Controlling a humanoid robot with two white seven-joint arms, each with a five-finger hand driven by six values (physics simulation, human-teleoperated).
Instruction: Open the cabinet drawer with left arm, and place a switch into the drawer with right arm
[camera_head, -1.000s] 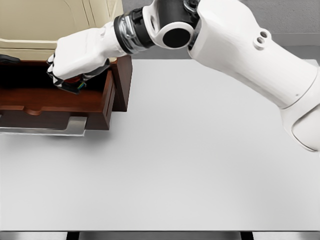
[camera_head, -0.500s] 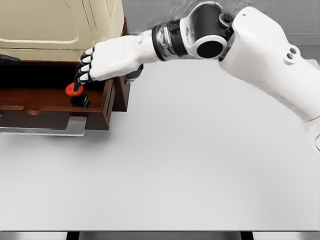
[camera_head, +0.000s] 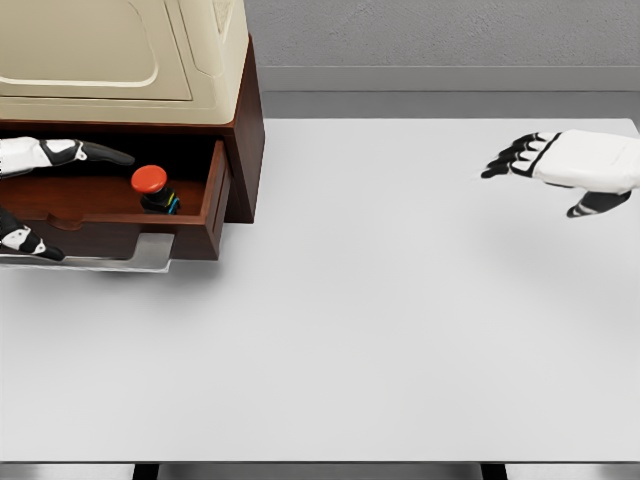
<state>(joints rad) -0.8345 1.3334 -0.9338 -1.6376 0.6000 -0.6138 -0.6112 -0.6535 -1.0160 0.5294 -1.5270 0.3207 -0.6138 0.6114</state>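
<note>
1. Now the right hand (camera_head: 560, 165) hangs over the far right of the bench (camera_head: 400, 330), well apart from the cabinet (camera_head: 130, 60); a second ago it was inside the drawer (camera_head: 215, 200) with the switch (camera_head: 153, 188) in its grip, and half a second ago it was just above the drawer with its fingers letting go.
2. Its fingers (camera_head: 510, 158) are stretched out and loosely spread, pointing left, with the thumb below; it holds nothing.
3. The switch stands upright on the drawer floor near the right wall, its red cap on top of a dark base; nothing touches it.
4. The drawer is pulled out of the dark wooden cabinet under the cream top; its metal handle shows at the front lower edge.
5. The left hand (camera_head: 40, 195) shows only in part at the picture's left edge, one finger reaching over the drawer's inside and another down by the front; whether it grips the drawer front I cannot tell.
6. Judging from this, both parts of the task look done: drawer open, switch inside, right arm withdrawn; little seems left but for the arms to settle.
</note>
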